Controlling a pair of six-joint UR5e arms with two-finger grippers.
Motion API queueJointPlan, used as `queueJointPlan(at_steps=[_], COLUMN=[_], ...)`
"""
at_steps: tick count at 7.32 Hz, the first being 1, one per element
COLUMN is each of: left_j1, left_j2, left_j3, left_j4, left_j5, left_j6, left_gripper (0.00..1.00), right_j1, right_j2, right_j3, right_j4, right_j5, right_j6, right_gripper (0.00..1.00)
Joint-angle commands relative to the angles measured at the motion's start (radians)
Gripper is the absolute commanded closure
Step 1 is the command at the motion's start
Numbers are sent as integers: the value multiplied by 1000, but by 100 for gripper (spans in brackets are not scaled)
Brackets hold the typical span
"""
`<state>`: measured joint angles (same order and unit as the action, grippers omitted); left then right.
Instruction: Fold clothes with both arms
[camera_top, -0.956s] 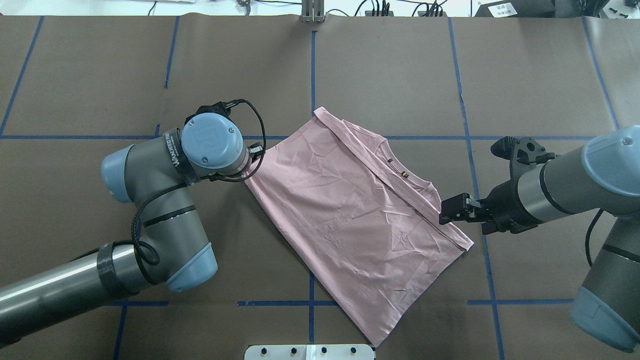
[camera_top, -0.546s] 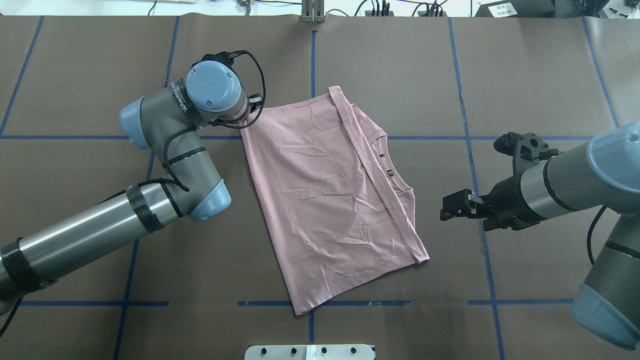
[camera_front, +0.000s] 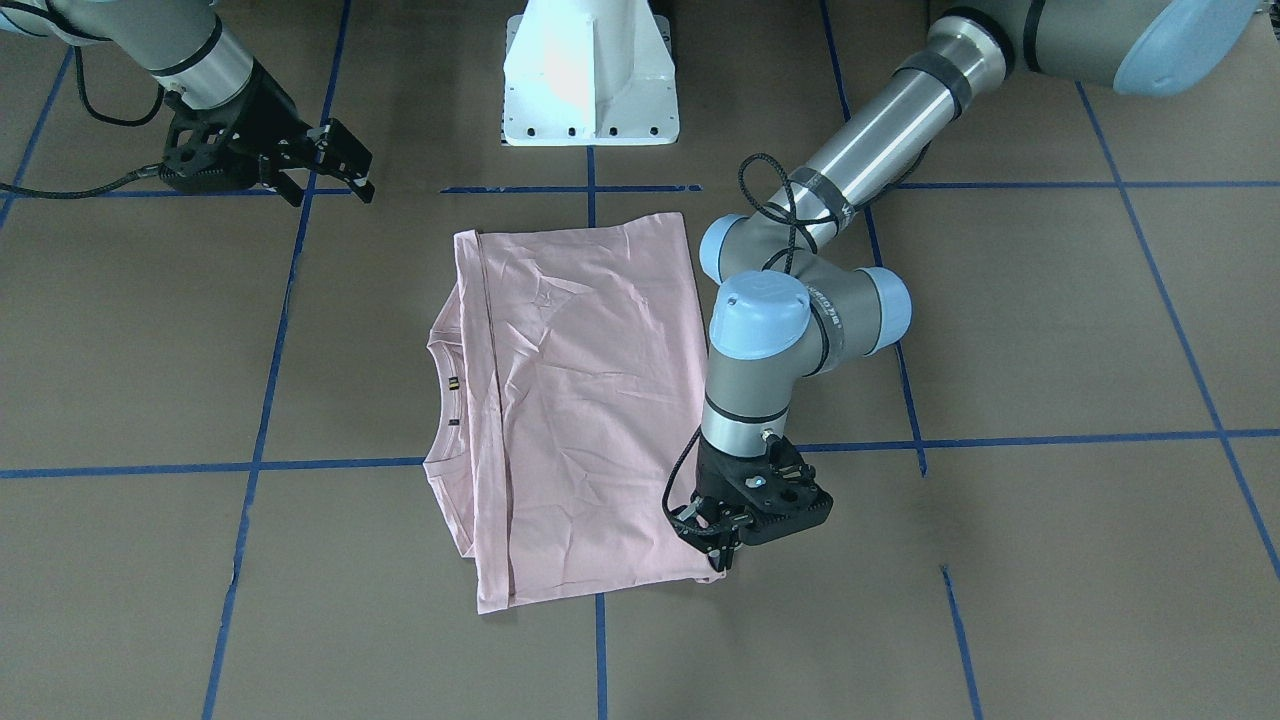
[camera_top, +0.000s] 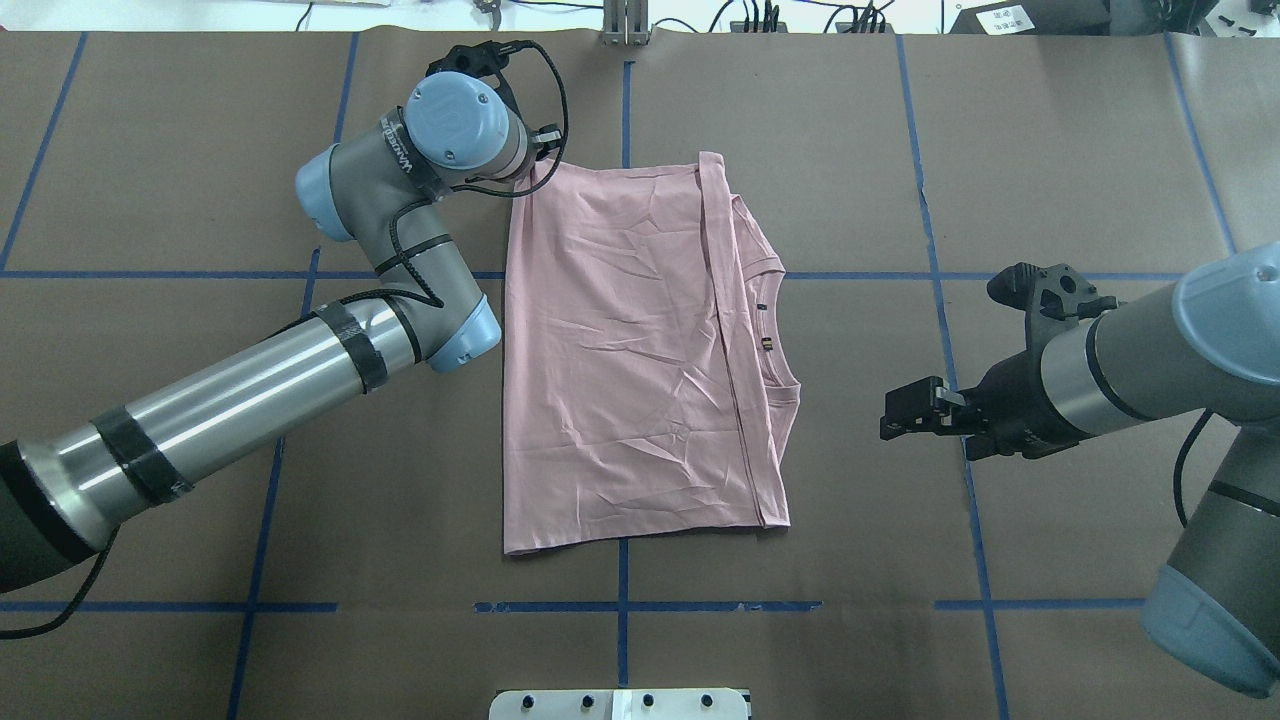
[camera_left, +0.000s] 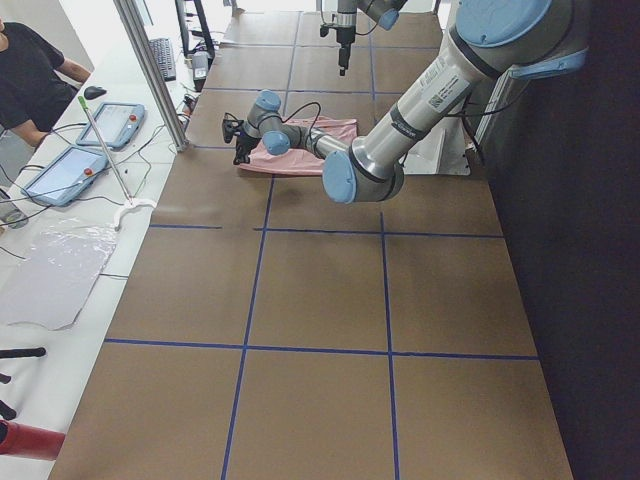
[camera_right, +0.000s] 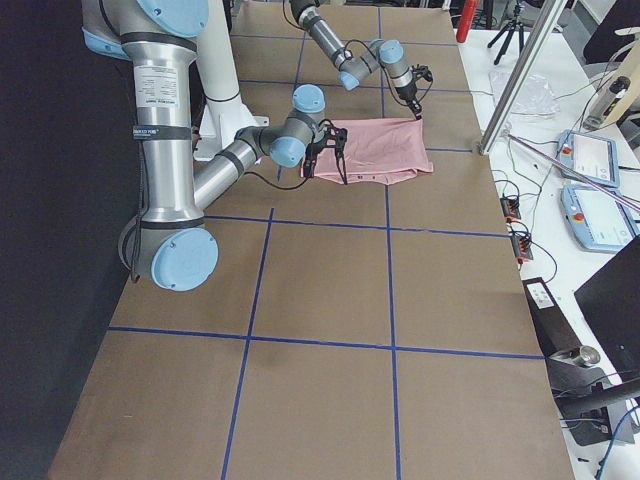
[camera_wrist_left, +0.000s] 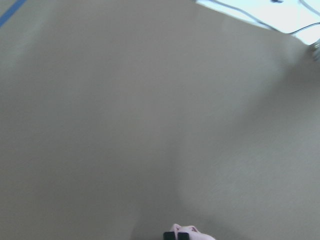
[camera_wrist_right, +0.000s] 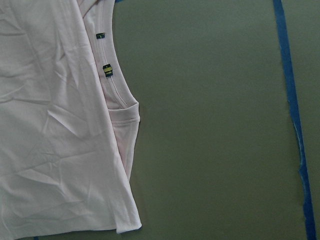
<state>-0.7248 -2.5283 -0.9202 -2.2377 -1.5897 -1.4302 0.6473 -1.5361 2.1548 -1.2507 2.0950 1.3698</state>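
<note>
The pale pink T-shirt (camera_top: 620, 350) lies folded and flat on the brown table, its collar and neck labels (camera_top: 766, 343) toward my right. Its print is hidden. It also shows in the front view (camera_front: 580, 400) and the right wrist view (camera_wrist_right: 50, 125). My left gripper (camera_top: 541, 160) is shut on the shirt's far left corner, low at the table (camera_front: 722, 560); the left wrist view shows pink cloth pinched between the fingertips (camera_wrist_left: 177, 235). My right gripper (camera_top: 884, 420) is open and empty, hovering apart from the shirt's right side (camera_front: 360, 172).
The white pedestal base (camera_front: 590, 80) stands at the near middle edge. Blue tape lines (camera_top: 940, 300) grid the brown table cover. A metal post (camera_top: 625, 25), cables and tablets (camera_left: 105, 125) sit along the far edge, with an operator (camera_left: 30, 75) beside them.
My left gripper has pulled the shirt's corner toward the far edge, turning the shirt square to the table and sliding it away from my right gripper, which has barely moved.
</note>
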Motion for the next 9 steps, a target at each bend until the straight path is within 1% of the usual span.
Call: queueJointPlan(at_steps=[1, 3, 4, 5, 6, 7, 8, 9], left_j1=[-1, -1, -2, -21, -39, -42, -42, -32], left_j2=[-39, -41, -41, -41, -37, 36, 163, 291], left_j3=[101, 118, 119, 118, 103, -2, -195, -405], left_j4=[-110, -134, -132, -131, -123, -87, -26, 66], left_j5=[27, 28, 27, 16, -48, -121, -180, -208], left_j6=[11, 16, 66, 114, 116, 111, 109, 94], left_gripper=[100, 99, 13, 0, 0, 0, 0, 0], right_j1=[3, 9, 9, 9, 9, 20, 29, 34], right_j2=[1, 16, 17, 22, 30, 46, 56, 56], right_j3=[-1, -1, -1, -1, -3, -1, -3, -3], right_j4=[2, 2, 2, 2, 1, -2, -7, -7], right_j5=[0, -1, -1, -1, -1, 3, 3, 0], right_j6=[-2, -2, 0, 0, 0, -2, -2, 0], right_gripper=[0, 0, 0, 0, 0, 0, 0, 0])
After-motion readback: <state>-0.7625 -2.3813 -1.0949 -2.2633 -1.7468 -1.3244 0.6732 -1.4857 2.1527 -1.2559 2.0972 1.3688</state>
